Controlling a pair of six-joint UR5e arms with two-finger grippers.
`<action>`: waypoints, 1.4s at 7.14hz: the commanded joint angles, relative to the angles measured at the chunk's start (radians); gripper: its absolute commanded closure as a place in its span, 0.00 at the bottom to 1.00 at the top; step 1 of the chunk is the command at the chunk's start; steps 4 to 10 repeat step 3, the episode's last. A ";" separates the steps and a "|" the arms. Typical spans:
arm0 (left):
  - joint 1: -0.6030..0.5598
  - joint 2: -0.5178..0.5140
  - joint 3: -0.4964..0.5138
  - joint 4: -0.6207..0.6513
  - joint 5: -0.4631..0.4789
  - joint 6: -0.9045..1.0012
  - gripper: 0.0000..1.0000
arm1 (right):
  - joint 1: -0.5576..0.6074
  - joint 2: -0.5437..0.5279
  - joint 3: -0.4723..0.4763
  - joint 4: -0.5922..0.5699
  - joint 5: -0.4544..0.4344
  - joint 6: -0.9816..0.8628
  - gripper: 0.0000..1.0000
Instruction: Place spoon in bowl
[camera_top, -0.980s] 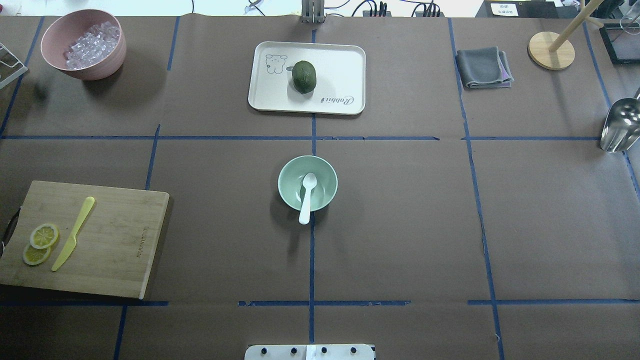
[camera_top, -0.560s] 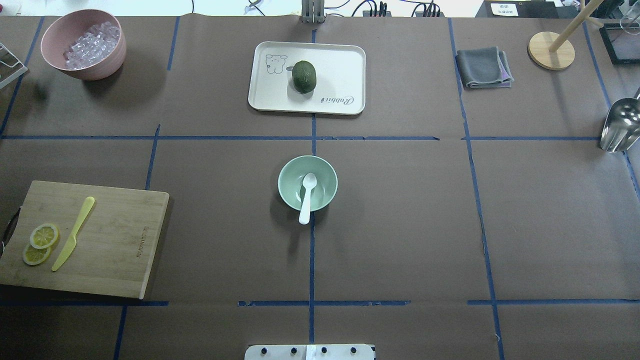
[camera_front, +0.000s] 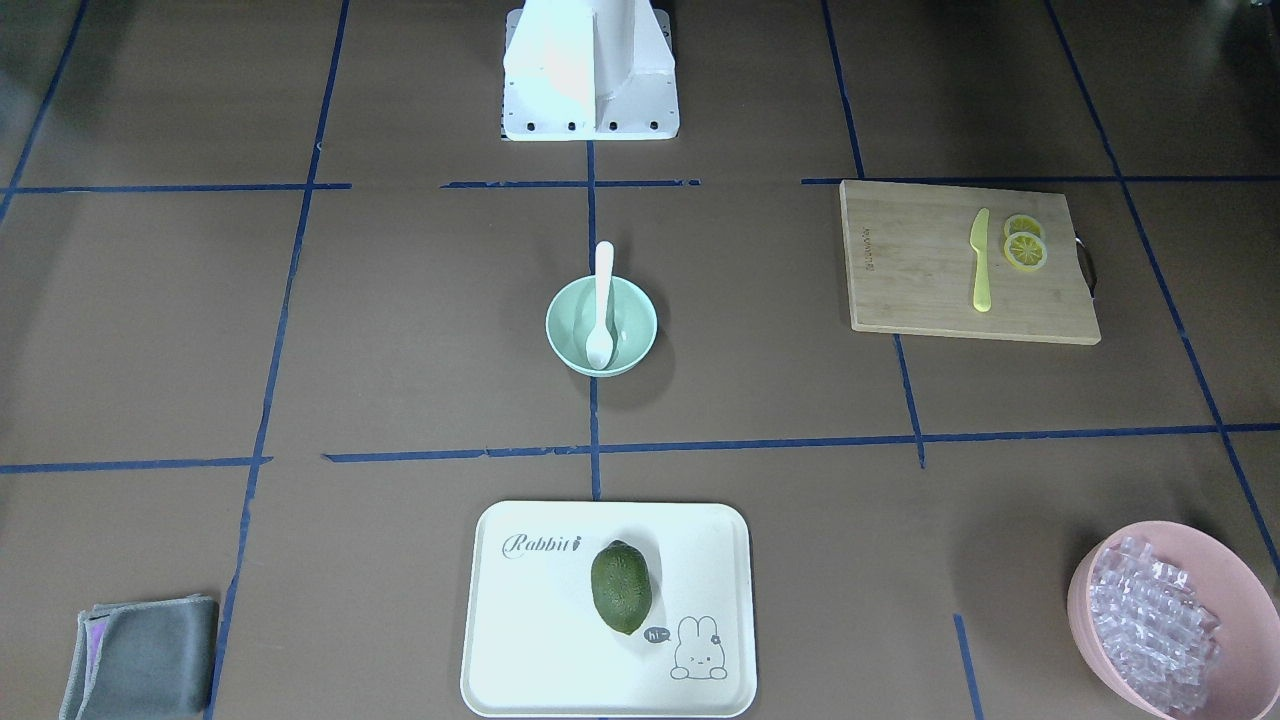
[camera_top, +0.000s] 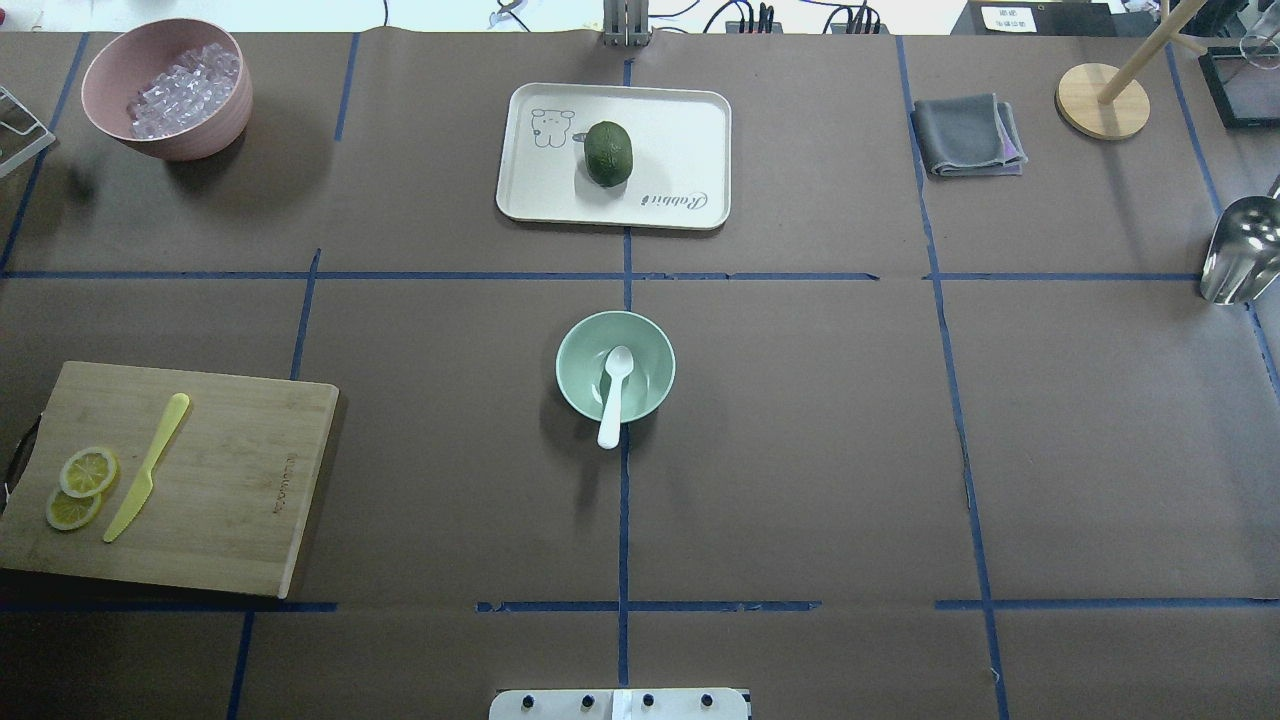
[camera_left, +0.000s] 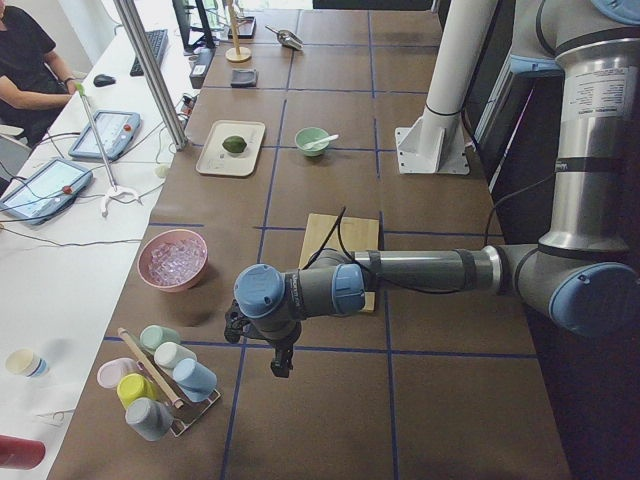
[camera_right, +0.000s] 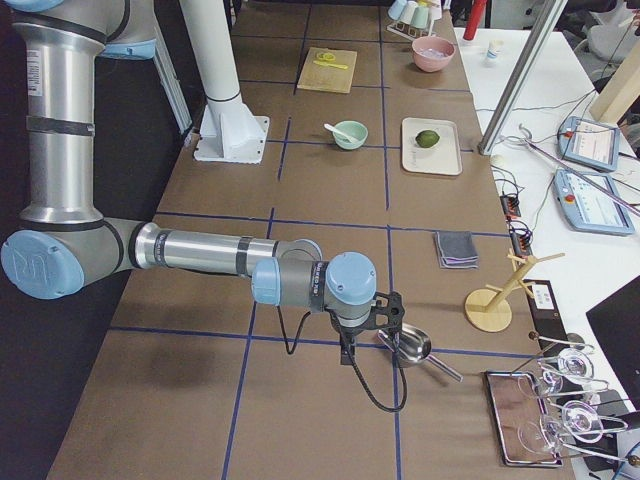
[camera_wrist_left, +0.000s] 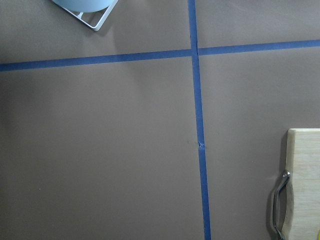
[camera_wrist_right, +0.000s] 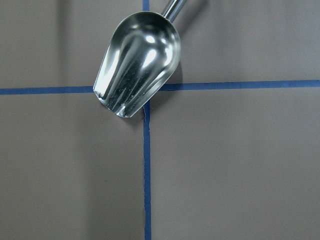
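All of the job looks done to me: the spoon (camera_top: 614, 395) lies scoop-down inside the bowl (camera_top: 648, 385) at the table's middle, its handle leaning on the rim nearest the robot and poking past it. The left gripper (camera_left: 278, 362) and right gripper (camera_right: 390, 318) hang at opposite table ends, well apart from the bowl. The right claw is spread wide open; seeing the left one only side-on, I cannot tell whether it is spread or pressed together. Nothing seems left to move.
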 joint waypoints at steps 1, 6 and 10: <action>0.000 -0.006 0.000 0.000 0.000 0.000 0.00 | 0.000 0.001 0.001 0.000 0.002 0.004 0.00; 0.000 -0.006 0.000 0.000 0.000 0.000 0.00 | 0.000 0.001 0.003 0.000 0.002 0.006 0.00; 0.000 -0.006 0.000 0.000 0.000 0.000 0.00 | 0.000 0.001 0.003 0.000 0.002 0.006 0.00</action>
